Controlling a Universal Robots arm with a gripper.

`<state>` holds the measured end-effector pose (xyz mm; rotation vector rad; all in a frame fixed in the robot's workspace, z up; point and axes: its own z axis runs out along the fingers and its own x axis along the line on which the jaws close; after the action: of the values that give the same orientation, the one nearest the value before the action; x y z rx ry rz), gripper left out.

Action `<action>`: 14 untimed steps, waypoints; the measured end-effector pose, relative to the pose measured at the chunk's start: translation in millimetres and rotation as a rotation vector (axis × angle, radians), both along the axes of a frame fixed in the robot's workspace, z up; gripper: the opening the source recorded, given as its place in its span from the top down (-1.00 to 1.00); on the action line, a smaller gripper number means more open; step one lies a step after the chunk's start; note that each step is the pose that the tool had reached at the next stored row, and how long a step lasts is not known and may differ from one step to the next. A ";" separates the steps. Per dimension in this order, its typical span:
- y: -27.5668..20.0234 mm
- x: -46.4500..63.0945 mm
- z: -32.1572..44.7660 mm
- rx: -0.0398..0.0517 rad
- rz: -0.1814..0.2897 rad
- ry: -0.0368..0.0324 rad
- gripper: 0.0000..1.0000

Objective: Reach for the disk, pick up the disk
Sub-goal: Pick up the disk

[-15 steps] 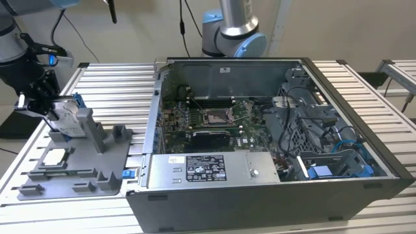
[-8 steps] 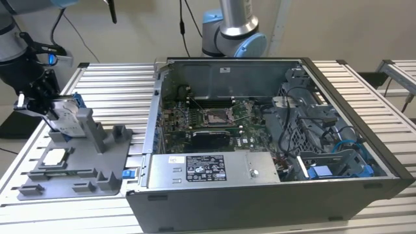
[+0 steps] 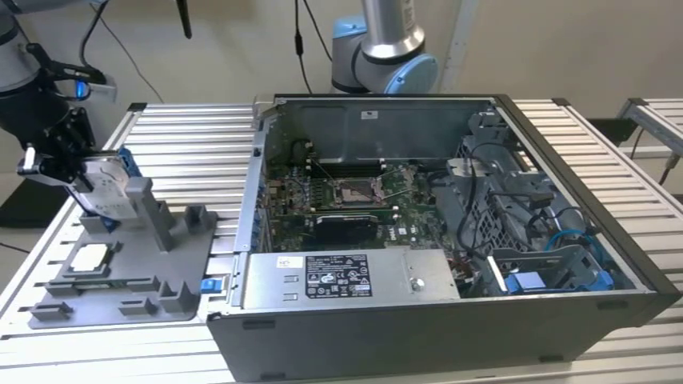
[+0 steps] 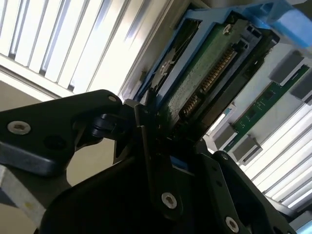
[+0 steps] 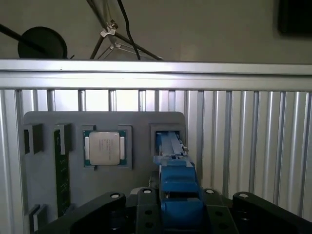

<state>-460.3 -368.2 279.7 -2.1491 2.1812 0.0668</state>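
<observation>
Disk [image 3: 107,184] stands on edge over the far corner of the grey tray [image 3: 139,276], at the exterior view's left, well apart from the open computer case [image 3: 353,336]. The gripper [image 3: 83,192] is clamped on it, its 2 fingers [image 5: 146,210] pressing the blue frame [image 5: 178,187].

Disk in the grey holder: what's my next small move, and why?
Probably lift straight up a little. In the first wrist view the gripper appears closed on the disk, and in the exterior view the disk stands upright in the grey holder, so sideways motion could jam it.
</observation>
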 end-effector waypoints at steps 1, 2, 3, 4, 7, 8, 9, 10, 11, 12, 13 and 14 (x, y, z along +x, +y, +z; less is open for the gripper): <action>0.0 0.0 1.7 0.0000 0.000 0.0000 1.00; 0.0 0.0 3.3 0.0000 0.000 0.0000 1.00; 0.0 0.0 4.9 0.0000 0.000 0.0000 1.00; 0.0 0.0 6.6 0.0000 0.000 0.0000 1.00; 0.0 0.0 12.7 0.0000 0.000 0.0000 1.00; 0.0 0.0 15.0 0.0000 0.000 -0.0001 1.00; 0.0 0.0 17.4 0.0000 0.000 -0.0001 1.00; 0.0 0.0 19.6 0.0000 0.000 0.0000 1.00; 0.0 0.0 21.5 0.0000 0.000 0.0001 1.00; 0.0 0.0 23.4 0.0000 0.000 0.0001 1.00; 0.0 0.0 25.2 0.0000 0.000 0.0000 1.00; 0.0 0.0 26.6 0.0000 0.000 0.0000 1.00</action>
<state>-460.3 -368.2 306.3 -2.1491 2.1812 0.0668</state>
